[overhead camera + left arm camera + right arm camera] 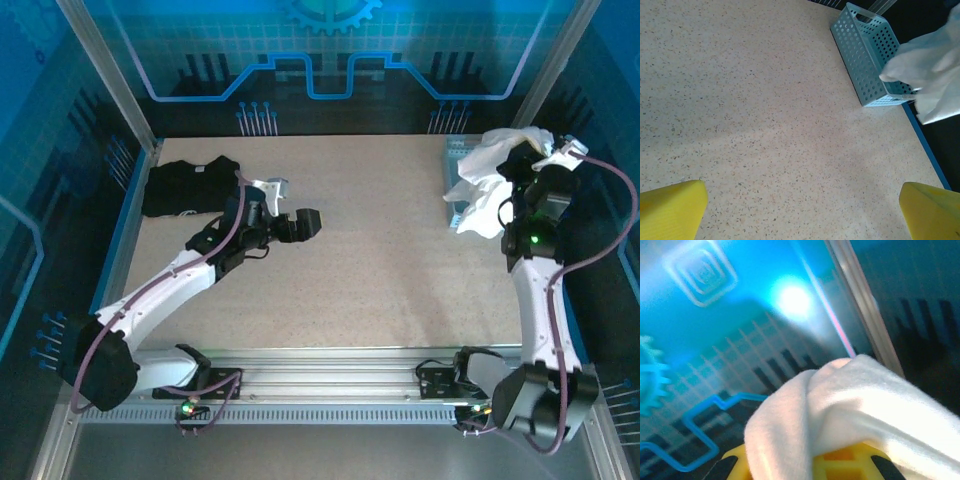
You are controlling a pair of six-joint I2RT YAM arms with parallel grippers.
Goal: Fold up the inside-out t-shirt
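Note:
The white inside-out t-shirt hangs bunched in the air at the table's far right, over a light blue basket. My right gripper is raised there and shut on the t-shirt; white cloth drapes over its yellow fingers in the right wrist view. The left wrist view catches the t-shirt hanging beside the basket. My left gripper hovers open over bare table at left-centre, its yellow fingertips wide apart with nothing between them.
A black folded t-shirt lies at the far left corner, just behind the left arm. The perforated basket sits against the right edge of the table. Blue enclosure walls ring the table closely on the left, right and far sides.

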